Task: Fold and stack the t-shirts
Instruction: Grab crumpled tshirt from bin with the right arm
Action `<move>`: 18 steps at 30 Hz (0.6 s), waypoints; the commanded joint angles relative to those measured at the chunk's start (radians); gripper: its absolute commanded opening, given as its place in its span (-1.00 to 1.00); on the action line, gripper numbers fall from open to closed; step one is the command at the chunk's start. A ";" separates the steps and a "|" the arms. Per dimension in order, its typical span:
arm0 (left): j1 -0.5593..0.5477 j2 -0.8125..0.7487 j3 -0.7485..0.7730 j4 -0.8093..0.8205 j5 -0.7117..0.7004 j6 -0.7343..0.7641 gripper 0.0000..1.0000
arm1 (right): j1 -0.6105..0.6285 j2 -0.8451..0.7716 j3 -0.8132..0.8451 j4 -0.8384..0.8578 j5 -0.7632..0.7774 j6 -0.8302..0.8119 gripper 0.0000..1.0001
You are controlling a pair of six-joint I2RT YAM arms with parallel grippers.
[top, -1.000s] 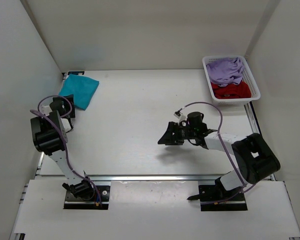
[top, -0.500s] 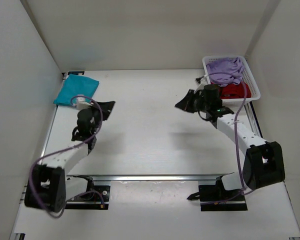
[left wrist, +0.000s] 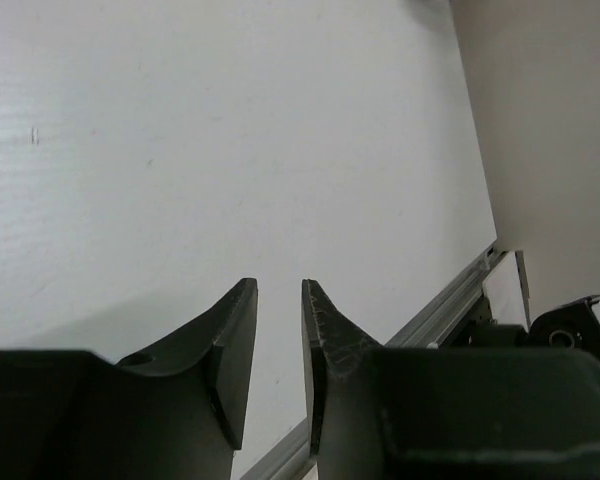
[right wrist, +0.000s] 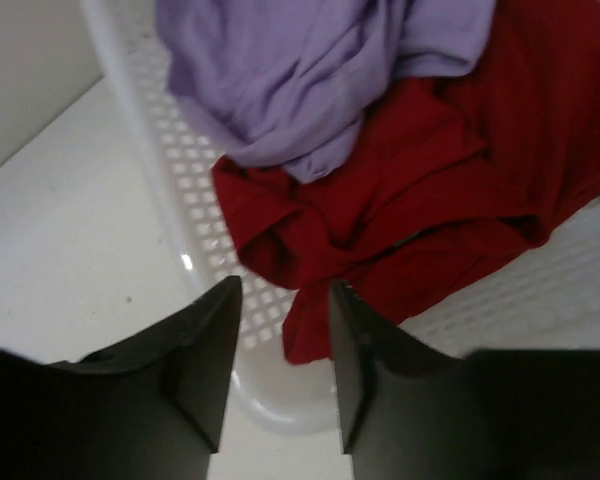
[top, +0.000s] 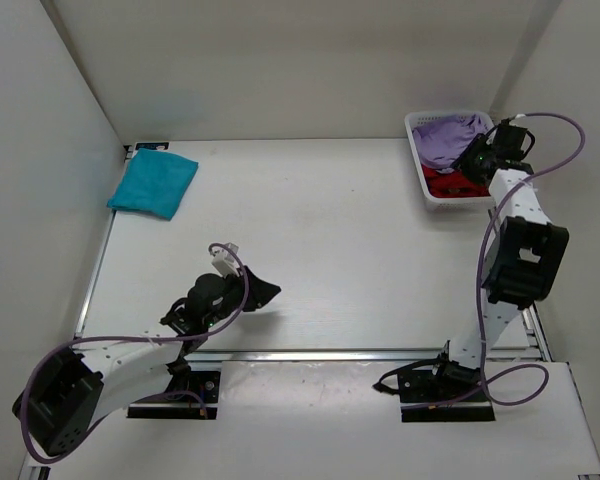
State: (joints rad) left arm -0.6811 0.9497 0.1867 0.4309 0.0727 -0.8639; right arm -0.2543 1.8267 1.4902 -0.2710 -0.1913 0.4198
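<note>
Checking in from the remote station. The basket (top: 460, 204) is my reference point for everything here. The purple shirt (right wrist: 320, 70) is bunched up inside it, lying partly on top of the red shirt (right wrist: 430, 200), which is crumpled underneath and spills toward the rim nearest my wrist cam. The right end effector (right wrist: 283, 290) hovers just over that rim, tilted down at the red one. Its fingers are parted by a moderate gap and there's nothing between them, so no grab yet. My guess is it's lined up this way because the next shirt has to come out of the pile. The purple one sits on top, so I'd probably go for that first, since pulling the red could drag both out. The teal shirt (top: 152, 185) is well away from the basket, across the counter (top: 330, 230) on the opposite side. It's already folded into a neat rectangle, which I take to be the start of the stack. Parking it that far off makes sense, as it leaves the open middle stretch free for folding. The left end effector (left wrist: 278, 287) is also far from the basket, low over bare counter. Its fingers are only a sliver apart and it's holding nothing. It looks parked out of the way until there's cloth to flatten.
</note>
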 commanded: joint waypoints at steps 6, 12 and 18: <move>0.035 -0.065 -0.033 -0.024 0.114 0.072 -0.21 | -0.028 0.293 0.416 -0.195 0.039 -0.019 -0.06; 0.057 -0.037 -0.020 -0.014 0.124 0.083 -0.19 | 0.003 0.404 0.554 -0.235 0.150 -0.047 -0.09; 0.063 0.000 -0.012 -0.008 0.122 0.077 -0.19 | 0.001 0.551 0.744 -0.310 0.135 -0.030 -0.10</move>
State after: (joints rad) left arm -0.6250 0.9394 0.1448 0.4038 0.1753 -0.8051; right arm -0.2607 2.3280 2.1254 -0.5491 -0.0784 0.3920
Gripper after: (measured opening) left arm 0.404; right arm 0.453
